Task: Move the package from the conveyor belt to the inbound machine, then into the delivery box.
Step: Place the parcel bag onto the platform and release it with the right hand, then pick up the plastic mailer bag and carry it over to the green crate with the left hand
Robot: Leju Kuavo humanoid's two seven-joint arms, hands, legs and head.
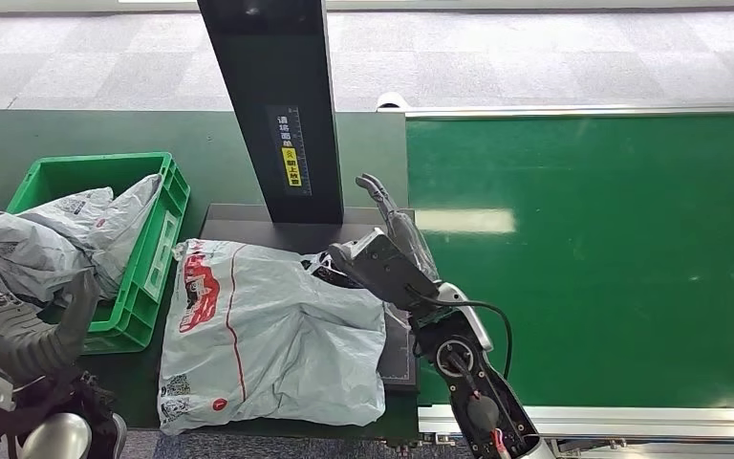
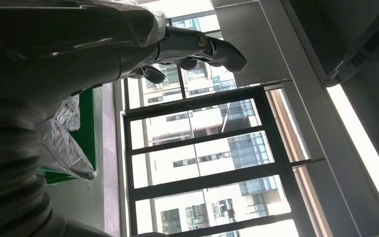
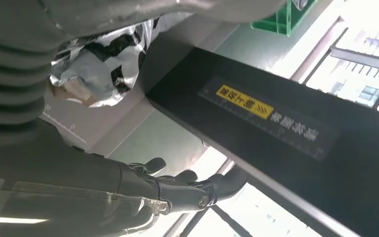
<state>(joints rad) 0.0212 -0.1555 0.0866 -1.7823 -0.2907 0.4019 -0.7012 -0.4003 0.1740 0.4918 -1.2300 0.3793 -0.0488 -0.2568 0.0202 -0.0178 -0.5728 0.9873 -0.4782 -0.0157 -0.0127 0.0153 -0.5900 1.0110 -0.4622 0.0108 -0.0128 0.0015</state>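
Observation:
The grey plastic package [image 1: 268,330] with red print lies flat on the black platform [image 1: 248,222] of the inbound machine, in front of its dark upright column [image 1: 277,105]. My right hand [image 1: 387,249] sits at the package's right edge with its fingers stretched out toward the column and nothing in them. In the right wrist view the hand [image 3: 177,185] is spread beside the crinkled bag [image 3: 98,69] and the column [image 3: 276,128]. Low at the left, my left hand [image 1: 19,316] hangs near the green delivery box [image 1: 167,206]; its fingers [image 2: 177,47] are loosely apart and empty.
The green box holds grey bagged packages [image 1: 57,234], which bulge over its near left rim. The bare green conveyor belt [image 1: 593,249] spreads to the right behind a metal rail [image 1: 631,421]. The dark green table [image 1: 76,129] runs behind the box.

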